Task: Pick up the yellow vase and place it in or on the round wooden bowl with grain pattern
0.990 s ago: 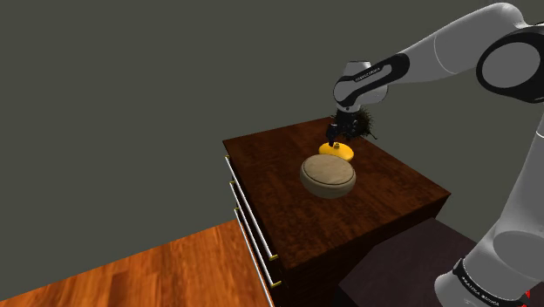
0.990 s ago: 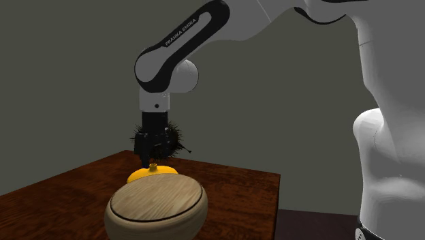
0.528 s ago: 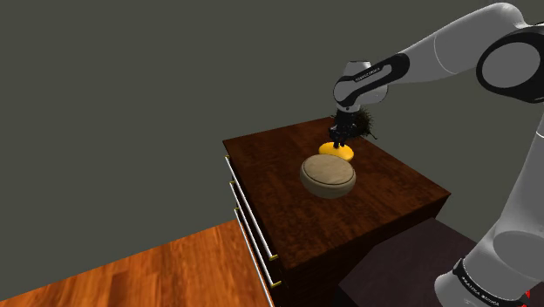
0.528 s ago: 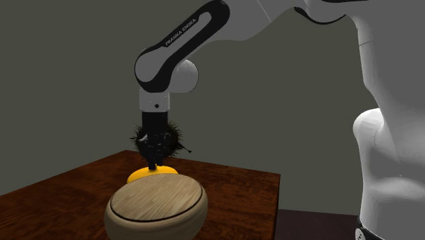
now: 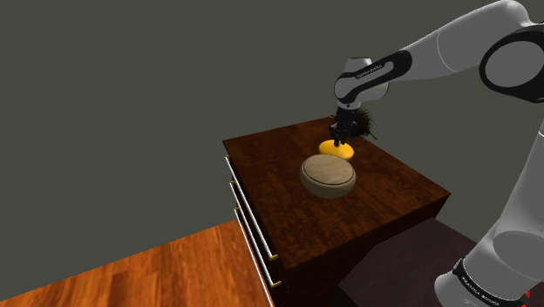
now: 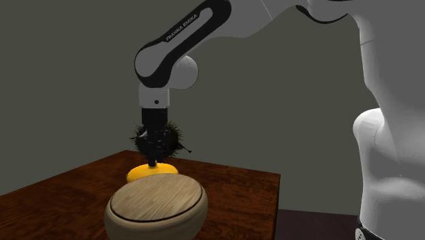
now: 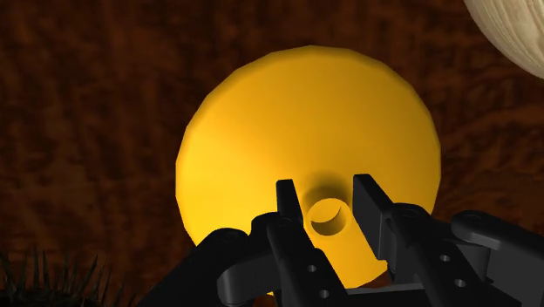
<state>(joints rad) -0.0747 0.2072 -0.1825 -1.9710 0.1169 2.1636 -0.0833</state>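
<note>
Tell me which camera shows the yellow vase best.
The wrist view: it looks down on the yellow vase, nearly its whole squat body, with the end effector shut on the narrow neck. The shoulder view shows a small yellow patch behind the wooden bowl; the second exterior view, a yellow sliver above the bowl's rim.

On my screens I count one yellow vase (image 5: 338, 150), one round wooden bowl (image 5: 329, 174) and one dark spiky ball (image 5: 370, 122), which makes three loose things in all. All three share one dark wooden cabinet (image 5: 384, 187). I have one white arm (image 5: 453, 44) carrying one black gripper (image 7: 324, 187), and that gripper has two fingers (image 7: 372, 205). One dark stand (image 5: 392, 270) sits under the arm. On the cabinet's front I see at least two long metal pulls (image 5: 253, 228); I cannot fix the exact number.
</note>
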